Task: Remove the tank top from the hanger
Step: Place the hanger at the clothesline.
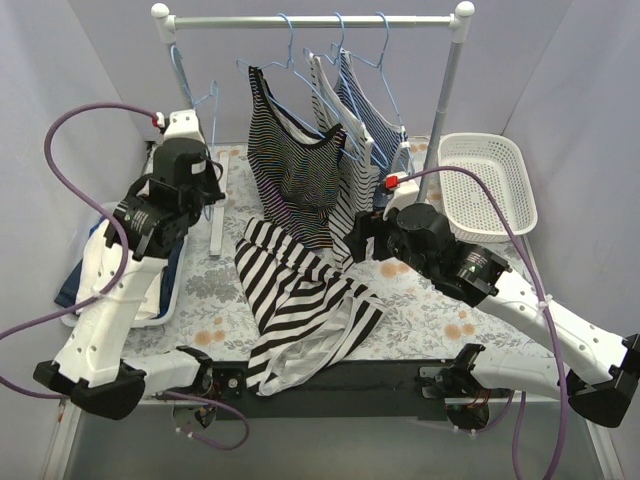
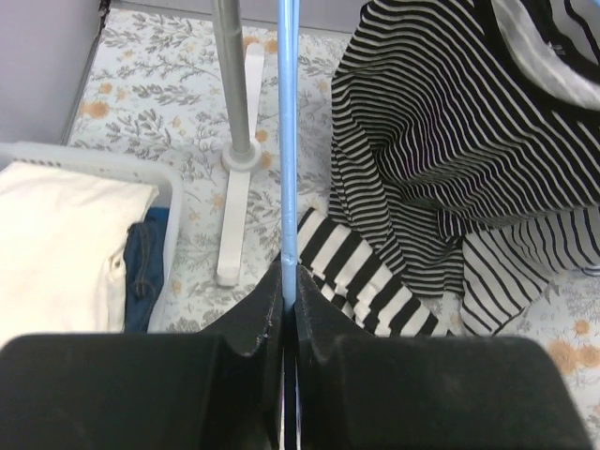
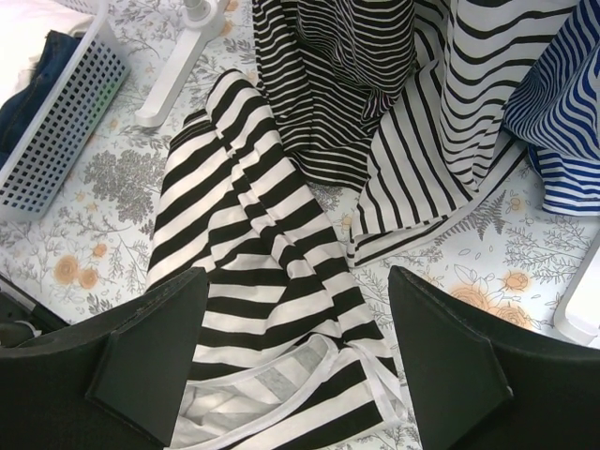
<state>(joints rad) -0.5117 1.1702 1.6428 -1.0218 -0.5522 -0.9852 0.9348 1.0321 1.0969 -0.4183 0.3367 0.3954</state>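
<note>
Our left gripper (image 2: 289, 281) clamps the blue hanger (image 2: 288, 122), seemingly holding it clear, while our right gripper (image 3: 298, 309) hovers spread above the broad-striped tank top (image 3: 253, 253) on the counter (image 3: 450, 272).

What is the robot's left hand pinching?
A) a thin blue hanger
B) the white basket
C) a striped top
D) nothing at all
A: in the left wrist view, the left gripper has its jaws shut tight on the thin blue hanger, which runs straight up from between them.
</note>
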